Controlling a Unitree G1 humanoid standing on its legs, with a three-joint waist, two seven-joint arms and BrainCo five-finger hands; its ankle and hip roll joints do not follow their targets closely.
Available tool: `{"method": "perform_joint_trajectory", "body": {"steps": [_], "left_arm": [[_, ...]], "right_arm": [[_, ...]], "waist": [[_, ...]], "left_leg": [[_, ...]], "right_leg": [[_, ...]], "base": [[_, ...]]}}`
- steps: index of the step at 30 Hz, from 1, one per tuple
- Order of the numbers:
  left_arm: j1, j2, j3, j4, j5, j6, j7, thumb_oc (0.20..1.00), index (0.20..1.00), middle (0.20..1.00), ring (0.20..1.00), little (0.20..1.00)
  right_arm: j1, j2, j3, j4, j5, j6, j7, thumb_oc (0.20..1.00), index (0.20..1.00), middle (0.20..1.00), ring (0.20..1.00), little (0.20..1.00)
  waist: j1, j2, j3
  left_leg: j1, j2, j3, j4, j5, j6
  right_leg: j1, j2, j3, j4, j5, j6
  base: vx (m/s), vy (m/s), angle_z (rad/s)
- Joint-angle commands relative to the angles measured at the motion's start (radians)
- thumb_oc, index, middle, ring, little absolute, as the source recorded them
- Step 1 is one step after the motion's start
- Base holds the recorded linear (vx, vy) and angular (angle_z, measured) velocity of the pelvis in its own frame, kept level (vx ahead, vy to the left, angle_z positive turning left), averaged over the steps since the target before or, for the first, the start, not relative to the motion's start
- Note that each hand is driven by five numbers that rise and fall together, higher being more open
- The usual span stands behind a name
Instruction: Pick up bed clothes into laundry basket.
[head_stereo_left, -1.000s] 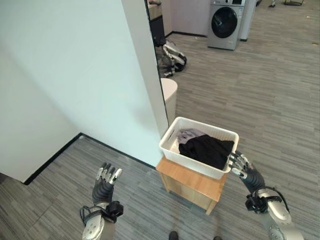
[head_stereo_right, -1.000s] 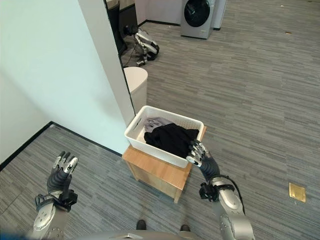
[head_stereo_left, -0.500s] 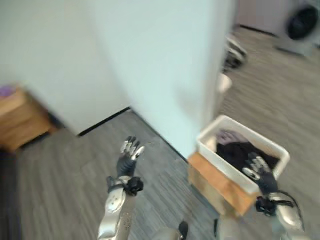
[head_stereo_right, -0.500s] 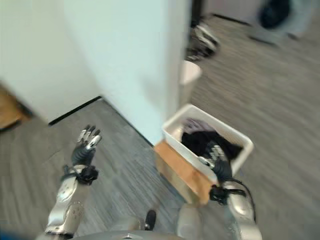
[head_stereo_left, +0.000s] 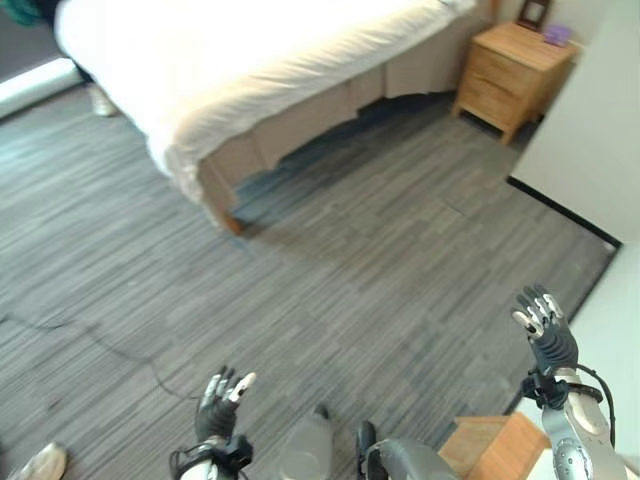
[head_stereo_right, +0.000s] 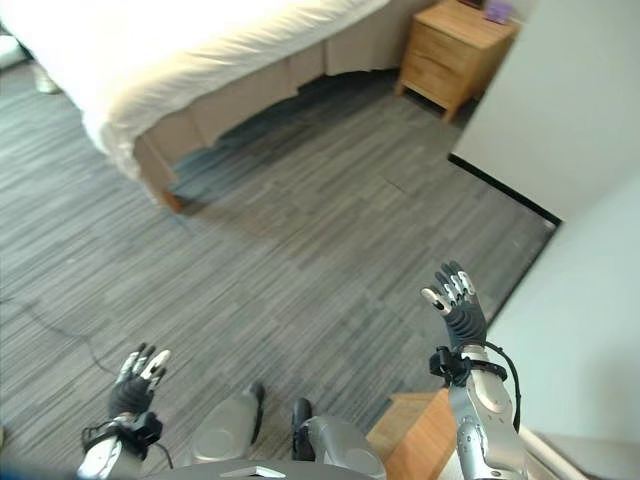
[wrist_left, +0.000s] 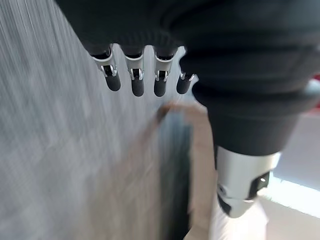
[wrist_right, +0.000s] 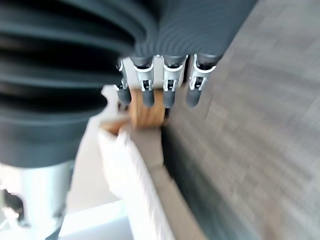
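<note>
A bed (head_stereo_left: 250, 50) with a white cover fills the far left of the room, its beige skirt hanging to the floor. No loose clothes can be made out on it from here. My left hand (head_stereo_left: 222, 395) is raised low at the near left, open and holding nothing. My right hand (head_stereo_left: 545, 325) is up at the right beside the wall, fingers spread, also open. The left wrist view has straight fingers (wrist_left: 135, 80) over grey floor. Past the right hand's fingers (wrist_right: 165, 85), the right wrist view shows the bed's white cover (wrist_right: 130, 170).
A wooden nightstand (head_stereo_left: 510, 60) with a small purple thing (head_stereo_left: 556, 33) stands by the bed's far end. A pale wall (head_stereo_left: 600, 130) runs along the right. The corner of a wooden stand (head_stereo_left: 495, 445) shows at the bottom right. A shoe (head_stereo_left: 30, 462) lies at the near left.
The camera has swung left, from the basket on its wooden stand to the bed. Both hands stay open and raised; the right hand no longer rests at the basket's rim.
</note>
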Motion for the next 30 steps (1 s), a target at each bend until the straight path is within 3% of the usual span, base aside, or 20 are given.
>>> {"method": "perform_joint_trajectory", "body": {"steps": [1, 3, 6, 8, 15, 30], "left_arm": [[-0.128, 0.051, -0.013, -0.073, 0.005, -0.056, -0.028, 1.0, 1.0, 1.0, 1.0, 1.0], [-0.152, 0.061, -0.036, -0.076, 0.022, -0.06, -0.024, 1.0, 1.0, 1.0, 1.0, 1.0], [-0.141, 0.057, -0.057, -0.1, 0.041, -0.062, -0.033, 1.0, 1.0, 1.0, 1.0, 1.0], [-0.124, 0.049, -0.051, -0.102, 0.045, -0.061, -0.018, 1.0, 1.0, 1.0, 1.0, 1.0], [-0.092, 0.052, -0.026, -0.094, 0.081, -0.062, 0.017, 1.0, 1.0, 1.0, 1.0, 1.0], [-0.087, 0.043, -0.053, -0.076, 0.073, -0.058, 0.019, 1.0, 1.0, 1.0, 1.0, 1.0]], "right_arm": [[0.076, -0.016, -0.064, -0.032, 0.02, -0.055, -0.009, 1.0, 1.0, 1.0, 1.0, 1.0], [0.084, 0.004, -0.079, -0.015, 0.031, -0.062, -0.017, 1.0, 1.0, 1.0, 1.0, 1.0], [0.089, 0.014, -0.067, -0.005, 0.02, -0.052, -0.009, 1.0, 1.0, 1.0, 1.0, 1.0], [0.073, 0.027, -0.035, 0.008, 0.011, -0.043, -0.007, 1.0, 1.0, 1.0, 1.0, 1.0], [0.059, 0.029, 0.05, -0.006, 0.003, -0.015, 0.021, 1.0, 1.0, 1.0, 1.0, 1.0], [0.059, 0.015, 0.053, 0.0, -0.035, -0.01, 0.012, 1.0, 1.0, 1.0, 1.0, 1.0]], "waist": [[-0.102, 0.055, -0.093], [-0.133, 0.071, -0.104], [-0.137, 0.108, -0.123], [-0.123, 0.116, -0.135], [-0.079, 0.101, -0.147], [-0.071, 0.075, -0.163]], "left_leg": [[0.034, 0.072, 0.078, -0.11, 0.088, 0.035], [0.072, 0.078, 0.127, -0.174, 0.059, 0.022], [0.12, 0.05, 0.089, -0.387, 0.109, 0.014], [0.139, 0.041, 0.065, -0.435, 0.121, 0.02], [0.136, 0.013, 0.066, -0.442, 0.127, 0.04], [0.167, 0.009, 0.104, -0.443, 0.115, 0.05]], "right_leg": [[0.048, -0.157, -0.149, -0.088, -0.058, 0.156], [0.044, -0.186, -0.235, -0.078, -0.054, 0.166], [0.041, -0.195, -0.283, -0.062, -0.033, 0.184], [0.035, -0.198, -0.283, -0.074, -0.011, 0.196], [0.042, -0.209, -0.268, -0.112, 0.027, 0.215], [0.082, -0.211, -0.254, -0.142, 0.038, 0.236]], "base": [[-0.2, 0.061, 1.39], [-0.14, 0.118, 1.59], [-0.07, 0.177, 1.23], [-0.06, 0.15, 0.04], [-0.04, 0.099, -0.28], [0.01, 0.017, -0.12]]}}
